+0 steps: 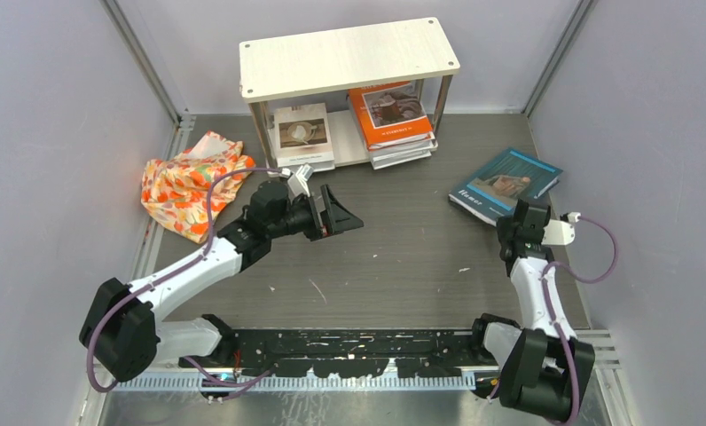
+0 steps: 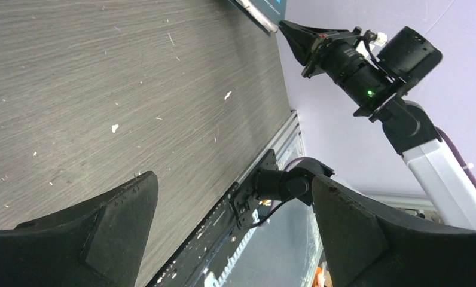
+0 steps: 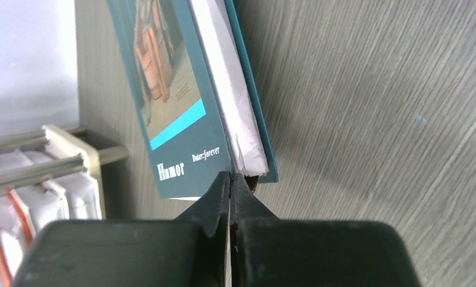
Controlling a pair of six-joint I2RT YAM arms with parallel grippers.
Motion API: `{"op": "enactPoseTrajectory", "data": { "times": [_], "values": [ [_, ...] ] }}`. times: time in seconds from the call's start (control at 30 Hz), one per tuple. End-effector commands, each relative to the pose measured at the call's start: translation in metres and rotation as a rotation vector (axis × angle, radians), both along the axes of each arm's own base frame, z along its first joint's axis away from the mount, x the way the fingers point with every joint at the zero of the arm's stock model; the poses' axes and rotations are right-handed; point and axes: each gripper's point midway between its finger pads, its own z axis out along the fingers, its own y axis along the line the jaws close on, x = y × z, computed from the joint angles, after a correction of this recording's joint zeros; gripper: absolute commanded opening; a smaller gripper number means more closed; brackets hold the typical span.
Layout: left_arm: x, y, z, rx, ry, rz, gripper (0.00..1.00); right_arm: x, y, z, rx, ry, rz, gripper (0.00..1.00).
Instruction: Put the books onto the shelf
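The shelf [image 1: 349, 55] stands at the back. On its lower board lie a beige coffee-cup book [image 1: 302, 133] and a stack topped by an orange book [image 1: 392, 111]. A teal "Humor" book [image 1: 506, 182] is held up over the table at the right. My right gripper [image 1: 512, 227] is at its near corner. In the right wrist view this gripper [image 3: 230, 177] is shut, pinching the corner of the teal book's [image 3: 176, 107] front cover, which stands apart from the white pages. My left gripper [image 1: 341, 217] hovers wide open over mid-table, with nothing between its fingers [image 2: 122, 209].
An orange-and-white floral cloth [image 1: 190, 182] lies crumpled at the left, near the side wall. The shelf's leg [image 3: 74, 156] and stacked books [image 3: 20, 203] show left of the teal book. The right arm [image 2: 367, 66] crosses the left wrist view. Grey walls enclose the table.
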Motion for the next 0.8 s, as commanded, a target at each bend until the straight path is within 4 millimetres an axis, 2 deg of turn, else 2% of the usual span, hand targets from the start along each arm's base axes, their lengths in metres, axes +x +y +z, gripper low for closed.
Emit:
{"op": "enactPoseTrajectory", "data": {
  "times": [0.0,0.17,0.27,0.4,0.53,0.77],
  "values": [
    [0.002,-0.013,0.032,-0.079,-0.039,-0.045,1.0,-0.006,0.014,0.041,0.016,-0.07,0.067,0.01],
    [-0.011,-0.033,0.026,-0.077,0.0,-0.122,1.0,-0.027,0.035,0.067,0.062,-0.124,0.121,0.01],
    [-0.025,-0.049,0.024,-0.073,0.007,-0.169,1.0,-0.044,0.047,0.084,0.074,-0.149,0.151,0.01],
    [-0.033,-0.061,0.018,-0.076,0.026,-0.195,1.0,-0.068,0.06,0.107,0.079,-0.193,0.184,0.01],
    [-0.037,-0.068,0.009,-0.095,0.066,-0.18,1.0,-0.087,0.084,0.12,0.134,-0.214,0.272,0.01],
    [-0.031,-0.082,-0.001,-0.118,0.109,-0.13,1.0,-0.115,0.11,0.143,0.173,-0.247,0.363,0.01]
  ]
}}
